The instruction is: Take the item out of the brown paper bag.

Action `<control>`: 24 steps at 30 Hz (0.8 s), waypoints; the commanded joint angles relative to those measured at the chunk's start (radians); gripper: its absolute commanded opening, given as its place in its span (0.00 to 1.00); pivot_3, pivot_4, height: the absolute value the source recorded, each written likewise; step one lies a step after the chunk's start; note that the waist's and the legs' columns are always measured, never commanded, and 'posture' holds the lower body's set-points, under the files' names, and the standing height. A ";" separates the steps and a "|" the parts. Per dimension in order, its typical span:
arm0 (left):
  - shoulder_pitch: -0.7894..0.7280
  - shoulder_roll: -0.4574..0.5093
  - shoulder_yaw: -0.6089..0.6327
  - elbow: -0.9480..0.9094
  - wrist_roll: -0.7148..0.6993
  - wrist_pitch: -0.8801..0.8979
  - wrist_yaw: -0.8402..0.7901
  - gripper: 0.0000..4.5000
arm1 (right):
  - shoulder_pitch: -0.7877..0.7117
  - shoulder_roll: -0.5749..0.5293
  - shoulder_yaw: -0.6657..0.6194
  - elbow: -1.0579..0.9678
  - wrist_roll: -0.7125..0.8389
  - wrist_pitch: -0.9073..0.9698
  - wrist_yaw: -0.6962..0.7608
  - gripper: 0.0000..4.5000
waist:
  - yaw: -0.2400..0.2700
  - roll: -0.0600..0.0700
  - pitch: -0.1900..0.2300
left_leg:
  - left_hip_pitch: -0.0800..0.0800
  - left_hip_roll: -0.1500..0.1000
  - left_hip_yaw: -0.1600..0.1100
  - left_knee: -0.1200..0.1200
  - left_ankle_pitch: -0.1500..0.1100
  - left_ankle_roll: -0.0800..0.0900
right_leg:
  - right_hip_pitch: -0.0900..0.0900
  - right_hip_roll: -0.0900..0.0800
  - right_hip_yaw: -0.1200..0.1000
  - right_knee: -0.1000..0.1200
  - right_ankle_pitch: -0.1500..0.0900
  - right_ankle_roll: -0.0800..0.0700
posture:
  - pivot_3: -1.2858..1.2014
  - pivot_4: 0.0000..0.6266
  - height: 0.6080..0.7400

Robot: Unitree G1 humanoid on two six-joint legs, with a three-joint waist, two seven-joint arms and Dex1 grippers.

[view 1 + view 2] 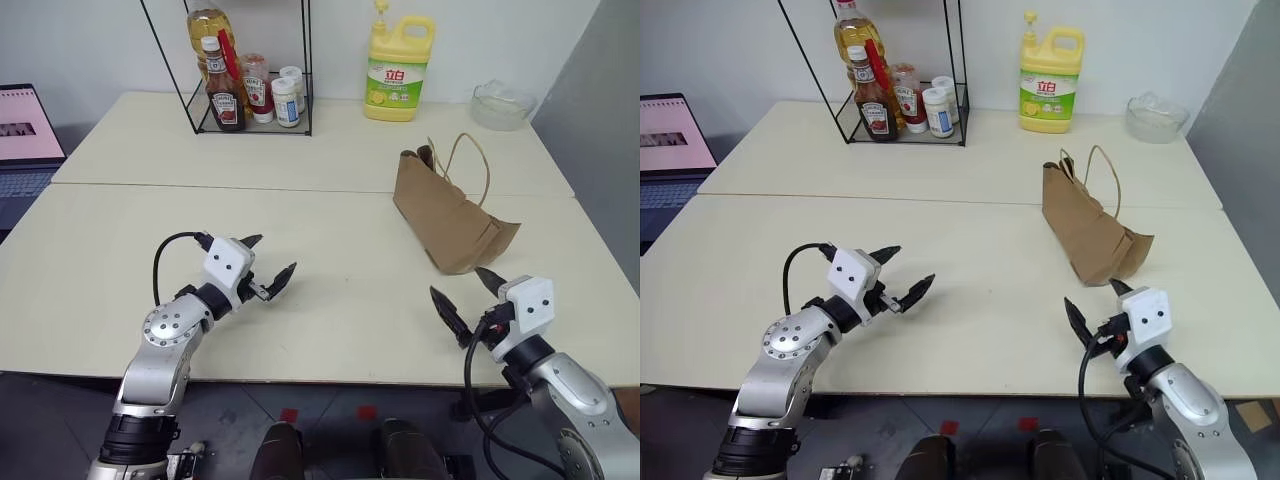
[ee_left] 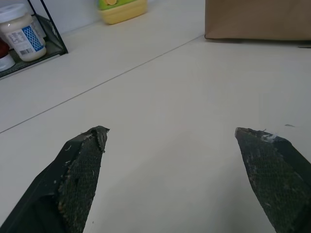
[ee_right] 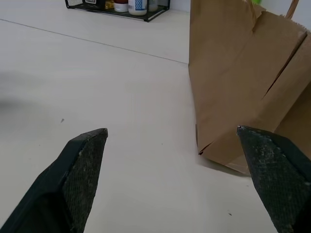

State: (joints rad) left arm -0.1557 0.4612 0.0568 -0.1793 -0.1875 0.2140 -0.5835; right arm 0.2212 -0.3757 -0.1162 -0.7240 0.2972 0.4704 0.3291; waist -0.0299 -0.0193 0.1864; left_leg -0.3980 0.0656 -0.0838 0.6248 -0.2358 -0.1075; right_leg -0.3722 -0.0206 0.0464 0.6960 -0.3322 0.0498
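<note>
The brown paper bag (image 1: pixel 448 212) stands creased on the right half of the table, its cord handles (image 1: pixel 470 165) looping up at the far end; it also fills the right part of the right wrist view (image 3: pixel 243 82). The item is hidden. My right gripper (image 1: pixel 466 290) is open just in front of the bag's near end, nothing between its fingers. Over the front left of the table my left gripper (image 1: pixel 268 262) is open and empty, pointing toward the bag, which shows far ahead in the left wrist view (image 2: pixel 257 19).
A yellow detergent jug (image 1: pixel 398 70) stands at the back. A black wire rack (image 1: pixel 250 95) holds sauce bottles and jars at the back left. A clear bowl (image 1: pixel 502 103) sits at the back right. A laptop (image 1: pixel 28 140) lies off the left edge.
</note>
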 commanded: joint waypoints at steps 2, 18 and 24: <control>-0.003 0.013 -0.001 -0.050 -0.017 -0.003 -0.019 1.00 | -0.014 -0.008 -0.009 -0.059 0.015 0.021 -0.008 0.99 | 0.000 0.000 0.000 | 0.000 0.000 0.000 0.000 0.000 0.000 | 0.000 0.000 0.000 0.000 0.000 0.000 | 0.52 0.24 1.00; 0.082 -0.002 0.059 -0.135 -0.039 0.066 0.070 1.00 | -0.014 -0.002 -0.007 -0.052 0.014 0.025 0.002 0.99 | 0.000 0.000 0.000 | 0.000 0.000 0.000 0.000 0.000 0.000 | 0.000 0.000 0.000 0.000 0.000 0.000 | 0.52 0.24 1.00; 0.074 0.050 0.122 -0.130 -0.092 0.085 0.022 1.00 | -0.019 0.010 -0.012 -0.061 0.016 0.019 -0.008 0.99 | 0.000 0.000 0.000 | 0.000 0.000 0.000 0.000 0.000 0.000 | 0.000 0.000 0.000 0.000 0.000 0.000 | 0.52 0.24 1.00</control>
State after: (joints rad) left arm -0.0496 0.4861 0.1579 -0.2778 -0.2566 0.3037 -0.5351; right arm 0.2131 -0.3703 -0.1166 -0.7438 0.2988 0.5099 0.3250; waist -0.0303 -0.0193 0.1864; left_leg -0.3979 0.0656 -0.0838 0.6249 -0.2358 -0.1074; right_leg -0.3723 -0.0206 0.0466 0.6961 -0.3322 0.0498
